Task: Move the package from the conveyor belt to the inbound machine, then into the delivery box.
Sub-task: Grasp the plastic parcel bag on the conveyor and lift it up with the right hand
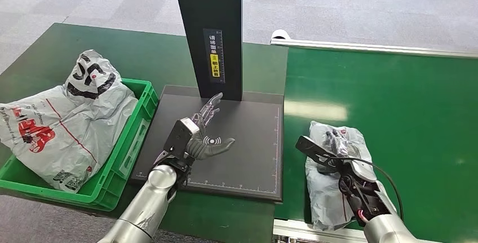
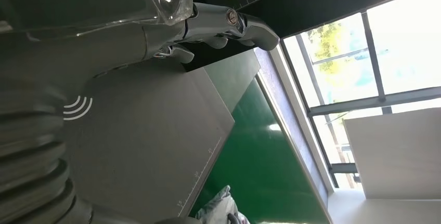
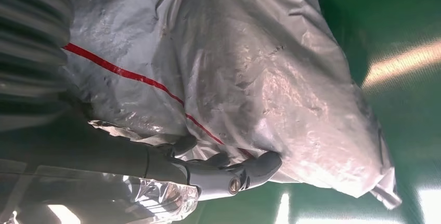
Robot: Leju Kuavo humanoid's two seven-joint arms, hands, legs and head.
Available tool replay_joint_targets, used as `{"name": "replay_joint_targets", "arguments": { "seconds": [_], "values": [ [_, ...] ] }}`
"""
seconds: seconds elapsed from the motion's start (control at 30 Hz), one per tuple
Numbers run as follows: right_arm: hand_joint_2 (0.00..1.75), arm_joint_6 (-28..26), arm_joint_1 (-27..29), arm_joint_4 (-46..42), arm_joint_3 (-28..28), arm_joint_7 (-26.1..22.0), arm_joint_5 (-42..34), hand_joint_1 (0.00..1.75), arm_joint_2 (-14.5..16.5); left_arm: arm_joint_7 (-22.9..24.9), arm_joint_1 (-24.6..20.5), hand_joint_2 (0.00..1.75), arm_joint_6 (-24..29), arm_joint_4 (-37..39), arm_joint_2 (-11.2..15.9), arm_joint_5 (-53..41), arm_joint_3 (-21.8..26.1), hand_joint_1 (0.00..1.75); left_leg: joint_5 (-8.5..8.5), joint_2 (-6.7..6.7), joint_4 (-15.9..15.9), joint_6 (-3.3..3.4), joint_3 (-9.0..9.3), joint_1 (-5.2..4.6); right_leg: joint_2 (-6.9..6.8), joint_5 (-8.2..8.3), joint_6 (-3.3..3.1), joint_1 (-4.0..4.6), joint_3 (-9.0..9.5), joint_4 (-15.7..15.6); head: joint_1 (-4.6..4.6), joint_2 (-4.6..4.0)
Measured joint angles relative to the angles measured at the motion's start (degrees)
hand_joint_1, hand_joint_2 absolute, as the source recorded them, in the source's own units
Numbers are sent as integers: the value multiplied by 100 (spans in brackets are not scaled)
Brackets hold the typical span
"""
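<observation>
Gripping is the step in hand: the right hand (image 1: 333,151) lies on top of the grey package (image 1: 330,189) on the green conveyor belt (image 1: 406,119). The right wrist view shows its fingers (image 3: 249,169) stretched out open against the wrinkled film, not clamped. A sound grip should gather the bulk of the bag, not loose film alone, before lifting toward the dark scanning plate (image 1: 248,158). The left hand (image 1: 206,136) hovers over that plate with fingers spread, holding nothing.

Count: one package on the belt; two filled bags (image 1: 62,119) in one green crate (image 1: 121,164); one black scanner column (image 1: 211,29).
</observation>
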Motion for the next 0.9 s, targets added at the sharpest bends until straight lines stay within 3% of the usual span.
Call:
{"name": "replay_joint_targets", "arguments": {
  "seconds": [0.23,0.37,0.53,0.9],
  "values": [
    [175,122,-20,35,3,-11,94,0,30,-9,-9,175,31,59,-29,1,0,0,0,0,1,0,0,-1,-1,0,0,-1,1,0,1,-1],
    [175,404,-50,67,7,-315,34,172,31,-14,-13,175,31,65,-31,10,0,0,0,0,1,0,1,-1,0,0,0,-1,1,0,1,-1],
    [175,646,-99,107,30,-895,-176,175,2,-31,-20,175,29,83,-30,32,0,0,0,3,1,0,4,0,0,0,0,0,2,0,0,-1],
    [175,497,-149,99,167,-1003,-331,175,-23,-42,22,175,42,31,25,67,0,0,0,0,0,0,3,0,0,0,0,0,3,0,0,-1]
  ]
}}
